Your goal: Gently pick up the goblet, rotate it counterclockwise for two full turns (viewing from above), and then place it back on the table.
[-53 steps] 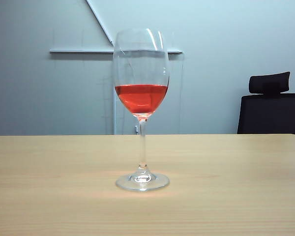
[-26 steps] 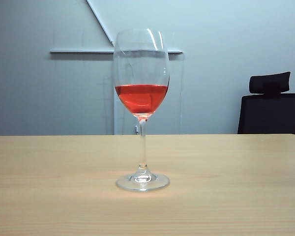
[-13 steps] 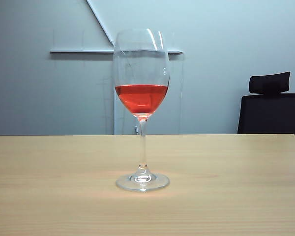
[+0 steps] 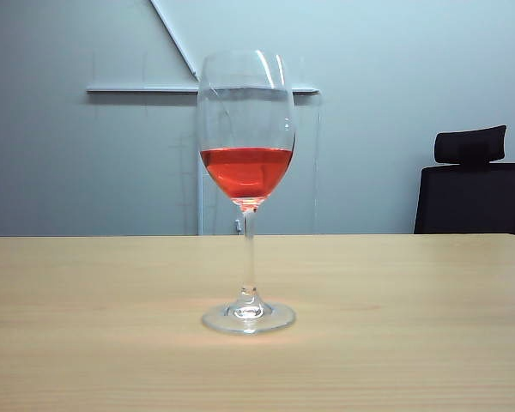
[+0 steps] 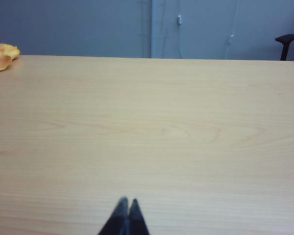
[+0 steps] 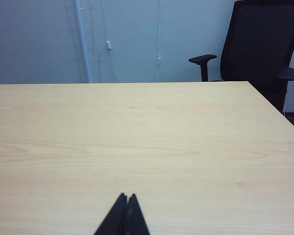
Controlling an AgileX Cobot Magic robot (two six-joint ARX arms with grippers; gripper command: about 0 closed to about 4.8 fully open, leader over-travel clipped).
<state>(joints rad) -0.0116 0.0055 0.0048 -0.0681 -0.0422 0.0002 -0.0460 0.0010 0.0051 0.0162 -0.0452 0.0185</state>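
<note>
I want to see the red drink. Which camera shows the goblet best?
The exterior view: the goblet stands whole and upright on the table. Both wrist views show the table and the shut left gripper and right gripper, no goblet.

Nope, no readable text, labels, brands or numbers anywhere in these shots, not on anything.

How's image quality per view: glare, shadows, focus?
Exterior view: goblet sharp, bright streaks on its rim, only a soft shadow under the foot on the table. Left wrist view: shut left gripper dark and soft-edged, even light. Right wrist view: shut right gripper likewise; black chair underexposed.
</note>
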